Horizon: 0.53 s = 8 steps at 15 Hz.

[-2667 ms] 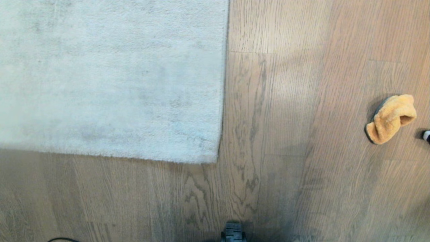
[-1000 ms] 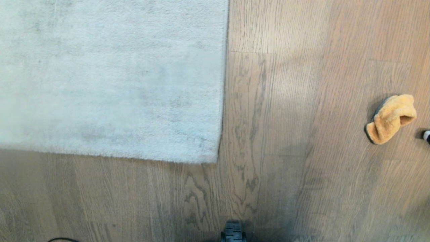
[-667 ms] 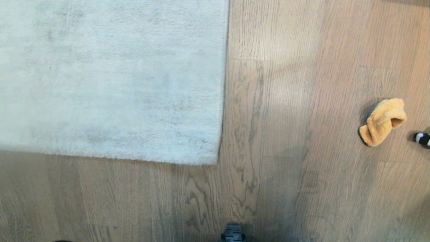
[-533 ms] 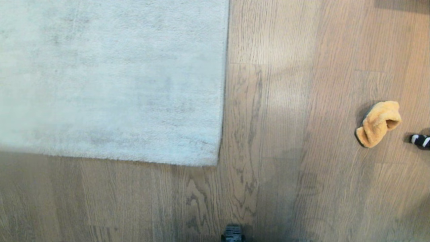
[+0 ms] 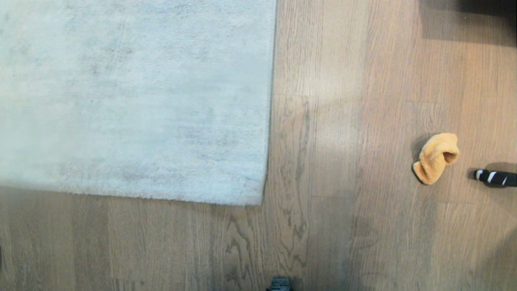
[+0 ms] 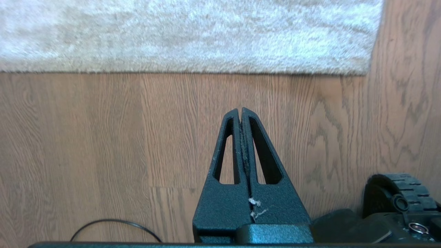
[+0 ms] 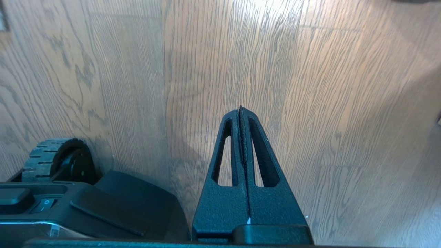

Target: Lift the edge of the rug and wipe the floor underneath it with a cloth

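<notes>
The pale grey rug [image 5: 133, 97] lies flat on the brown wood floor [image 5: 331, 161], filling the upper left of the head view; its near right corner sits at mid-frame. The orange-tan cloth [image 5: 436, 158] lies crumpled on the floor far to the right, well apart from the rug. Neither gripper shows in the head view. My left gripper [image 6: 240, 109] is shut and empty above bare floor [image 6: 103, 137], a short way from the rug's edge [image 6: 193, 69]. Over bare planks [image 7: 310, 103] my right gripper [image 7: 240, 109] is shut, holding nothing.
A black object with white stripes [image 5: 494, 177] lies on the floor just right of the cloth. A dark shape [image 5: 484, 6] sits at the far right top. The robot's base and wheels [image 6: 396, 193] [image 7: 55, 162] show near the grippers. A black cable [image 6: 113, 227] lies by the left gripper.
The whole head view has shifted: rug, cloth and striped object appear lower and smaller, and more floor shows at the top. The things themselves have not moved. Both grippers stay shut.
</notes>
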Tool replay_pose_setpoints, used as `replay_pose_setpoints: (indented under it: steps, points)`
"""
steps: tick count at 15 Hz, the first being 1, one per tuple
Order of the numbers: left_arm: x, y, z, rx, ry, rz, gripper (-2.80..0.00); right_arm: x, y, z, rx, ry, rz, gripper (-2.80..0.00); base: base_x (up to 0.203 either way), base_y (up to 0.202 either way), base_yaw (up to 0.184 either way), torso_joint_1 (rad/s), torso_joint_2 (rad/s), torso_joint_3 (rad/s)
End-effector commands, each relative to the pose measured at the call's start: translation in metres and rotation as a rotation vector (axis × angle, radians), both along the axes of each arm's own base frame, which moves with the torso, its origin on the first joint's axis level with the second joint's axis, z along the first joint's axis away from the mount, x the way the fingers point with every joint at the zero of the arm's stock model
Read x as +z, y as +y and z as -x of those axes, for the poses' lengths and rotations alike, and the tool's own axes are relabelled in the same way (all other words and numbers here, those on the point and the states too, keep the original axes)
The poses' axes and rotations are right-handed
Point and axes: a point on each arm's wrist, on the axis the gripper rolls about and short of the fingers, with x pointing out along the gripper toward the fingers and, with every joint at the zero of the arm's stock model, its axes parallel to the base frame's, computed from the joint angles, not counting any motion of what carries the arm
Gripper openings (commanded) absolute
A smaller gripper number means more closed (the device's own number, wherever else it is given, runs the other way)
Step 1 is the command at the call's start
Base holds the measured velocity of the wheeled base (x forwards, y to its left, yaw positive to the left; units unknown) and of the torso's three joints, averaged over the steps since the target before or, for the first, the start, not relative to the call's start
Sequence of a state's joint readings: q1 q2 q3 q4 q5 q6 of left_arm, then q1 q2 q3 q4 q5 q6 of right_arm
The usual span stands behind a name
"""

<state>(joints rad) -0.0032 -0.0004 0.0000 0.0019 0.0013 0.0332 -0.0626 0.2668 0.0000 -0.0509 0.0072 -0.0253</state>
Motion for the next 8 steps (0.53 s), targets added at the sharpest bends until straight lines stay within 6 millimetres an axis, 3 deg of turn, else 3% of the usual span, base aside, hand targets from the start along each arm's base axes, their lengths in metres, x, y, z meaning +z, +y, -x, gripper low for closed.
replay_pose_setpoints:
  steps: [1, 8]
  points:
    - [0.0001, 0.0, 0.0, 0.0, 0.0, -0.001, -2.8, 0.0001, 0.0, -0.0002, 0.0, 0.0, 0.001, -2.8, 0.0, 0.0, 0.0, 0.007, 0.0, 0.203]
    - [0.0005, -0.0001, 0.0001, -0.004, -0.002, -0.034, -2.8, 0.0001, 0.0, -0.0002, 0.0, 0.0, 0.001, -2.8, 0.0, 0.0, 0.0, 0.001, 0.0, 0.203]
